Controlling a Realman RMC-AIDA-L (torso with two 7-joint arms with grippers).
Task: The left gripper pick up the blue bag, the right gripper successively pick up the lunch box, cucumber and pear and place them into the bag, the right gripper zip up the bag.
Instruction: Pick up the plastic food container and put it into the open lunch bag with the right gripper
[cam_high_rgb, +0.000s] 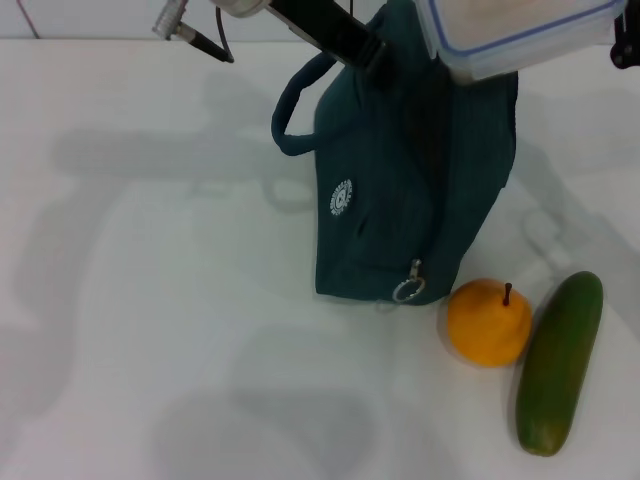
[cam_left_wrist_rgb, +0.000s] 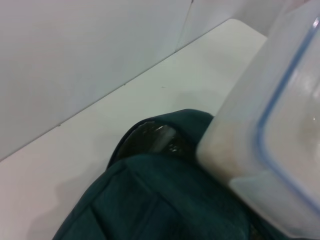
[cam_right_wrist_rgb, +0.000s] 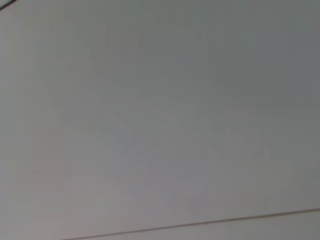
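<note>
We see the bag standing upright on the white bench, a dark teal fabric case with a small round white logo on its side, a loop handle arching out at its 10 o'clock, and a metal ring zipper pull hanging at its lower edge. The left end effector comes in from 11 o'clock and meets the bag's top edge; we cannot tell how its fingers stand. The lunch box, clear plastic with a blue-rimmed lid, hangs over the bag's top at 1 o'clock; the left wrist view shows its rounded corner just against the teal fabric. A black piece of the right end effector shows beside the box, its grip not readable. The pear, yellow-orange with a short dark stem, sits at the bag's 5 o'clock, and the cucumber lies just beside it, dark green and smooth.
</note>
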